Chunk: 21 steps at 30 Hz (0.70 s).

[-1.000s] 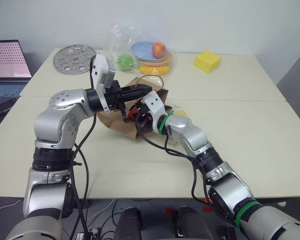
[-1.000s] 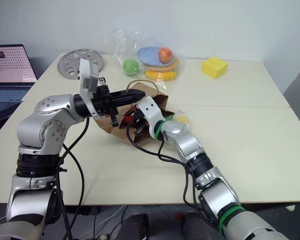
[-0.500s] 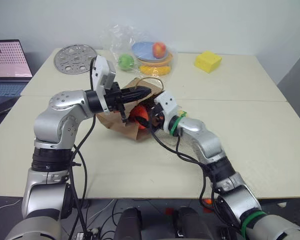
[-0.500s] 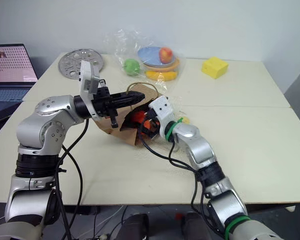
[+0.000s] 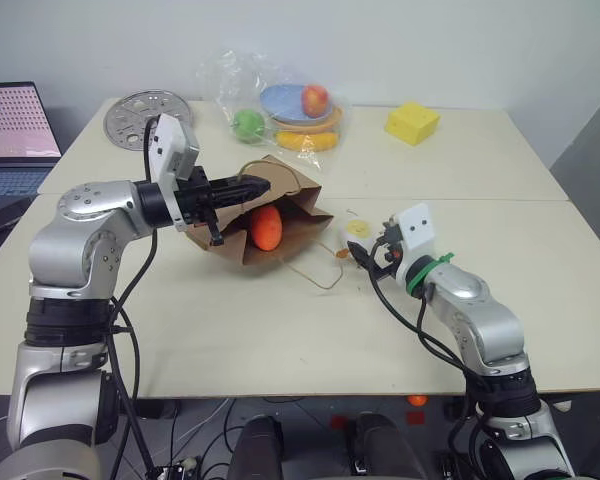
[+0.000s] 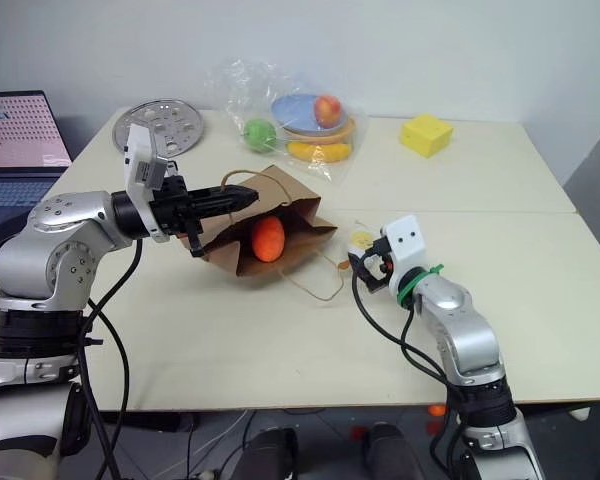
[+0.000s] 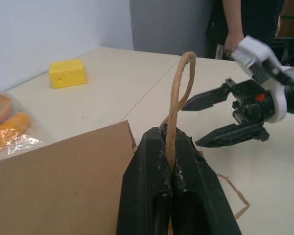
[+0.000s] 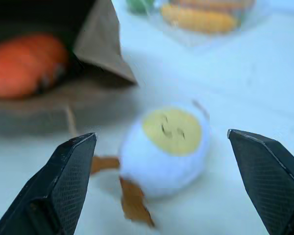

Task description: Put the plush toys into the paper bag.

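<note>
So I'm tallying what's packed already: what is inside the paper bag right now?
The orange carrot plush lies in the mouth of the paper bag. The bag's paper covers its depths, so anything further in can't be seen.

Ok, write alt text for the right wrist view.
A white plush toy with a yellow face and orange feet lies on the table ahead of the open right end effector. Behind it, the orange carrot toy sits inside the brown paper bag, which lies on its side.
</note>
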### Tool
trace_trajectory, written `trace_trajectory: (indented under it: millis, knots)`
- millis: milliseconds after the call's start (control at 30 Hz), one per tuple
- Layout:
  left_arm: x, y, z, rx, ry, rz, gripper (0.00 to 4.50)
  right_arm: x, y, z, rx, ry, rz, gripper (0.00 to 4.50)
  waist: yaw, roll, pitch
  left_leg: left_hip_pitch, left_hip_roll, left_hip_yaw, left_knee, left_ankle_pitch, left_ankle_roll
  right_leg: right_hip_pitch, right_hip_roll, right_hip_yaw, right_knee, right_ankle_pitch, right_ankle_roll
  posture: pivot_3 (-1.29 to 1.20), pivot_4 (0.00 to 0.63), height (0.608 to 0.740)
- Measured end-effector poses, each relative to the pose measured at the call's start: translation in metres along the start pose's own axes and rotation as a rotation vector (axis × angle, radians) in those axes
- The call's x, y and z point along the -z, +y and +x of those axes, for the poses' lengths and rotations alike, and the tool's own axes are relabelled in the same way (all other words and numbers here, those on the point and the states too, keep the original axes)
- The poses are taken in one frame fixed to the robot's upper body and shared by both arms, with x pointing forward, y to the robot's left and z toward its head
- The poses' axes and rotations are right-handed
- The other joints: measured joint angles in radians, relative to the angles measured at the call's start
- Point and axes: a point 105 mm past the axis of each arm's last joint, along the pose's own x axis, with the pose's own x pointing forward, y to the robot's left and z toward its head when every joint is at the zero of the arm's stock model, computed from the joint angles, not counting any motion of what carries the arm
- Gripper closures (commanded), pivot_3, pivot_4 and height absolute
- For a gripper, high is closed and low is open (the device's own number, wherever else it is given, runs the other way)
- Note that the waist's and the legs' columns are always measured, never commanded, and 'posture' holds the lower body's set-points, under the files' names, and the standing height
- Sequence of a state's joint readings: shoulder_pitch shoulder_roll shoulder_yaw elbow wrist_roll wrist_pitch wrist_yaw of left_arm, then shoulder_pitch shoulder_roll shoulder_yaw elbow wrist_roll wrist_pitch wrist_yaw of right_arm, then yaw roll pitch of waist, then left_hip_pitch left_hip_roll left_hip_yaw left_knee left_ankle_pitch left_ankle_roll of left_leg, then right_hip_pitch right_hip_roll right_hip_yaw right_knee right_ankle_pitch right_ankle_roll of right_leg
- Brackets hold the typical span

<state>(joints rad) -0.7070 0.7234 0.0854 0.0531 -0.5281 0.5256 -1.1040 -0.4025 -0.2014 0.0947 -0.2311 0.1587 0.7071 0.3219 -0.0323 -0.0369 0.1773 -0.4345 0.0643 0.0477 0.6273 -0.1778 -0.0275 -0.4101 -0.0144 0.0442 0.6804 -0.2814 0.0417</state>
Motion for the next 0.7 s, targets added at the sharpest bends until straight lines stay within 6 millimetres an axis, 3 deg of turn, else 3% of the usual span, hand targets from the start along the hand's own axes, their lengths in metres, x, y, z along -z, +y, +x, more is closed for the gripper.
trace_trajectory:
  millis: [167, 267, 633, 700]
  knots:
    - [-0.004, 0.001, 0.001, 0.002, -0.007, 0.011, 4.50, 0.024, 0.004, 0.016, 0.030, 0.048, 0.063, 0.03, 0.000, 0.000, 0.000, 0.000, 0.000, 0.000, 0.000, 0.000, 0.000, 0.000, 0.000, 0.000, 0.000, 0.000, 0.000, 0.00, 0.150, 0.740]
    - [-0.004, 0.001, 0.001, 0.000, -0.006, 0.011, 4.50, 0.032, -0.006, 0.018, 0.077, 0.064, 0.040, 0.59, 0.002, 0.000, 0.000, -0.001, -0.001, 0.001, 0.000, 0.000, 0.000, 0.000, -0.001, 0.000, -0.001, 0.000, 0.000, 0.00, 0.150, 0.740]
    - [-0.006, 0.000, 0.002, 0.001, -0.007, 0.017, 4.50, 0.030, -0.021, 0.015, 0.126, 0.034, -0.025, 4.48, 0.000, 0.000, 0.000, 0.000, 0.000, 0.000, 0.000, 0.000, 0.000, 0.000, 0.000, 0.000, 0.000, 0.000, 0.000, 0.00, 0.150, 0.740]
    - [-0.006, 0.000, 0.002, 0.001, -0.007, 0.017, 4.50, 0.026, -0.022, 0.012, 0.115, 0.009, 0.003, 4.48, 0.001, 0.000, 0.000, 0.000, 0.000, 0.000, 0.000, 0.000, 0.000, 0.000, 0.000, 0.000, 0.000, 0.000, 0.000, 0.00, 0.150, 0.740]
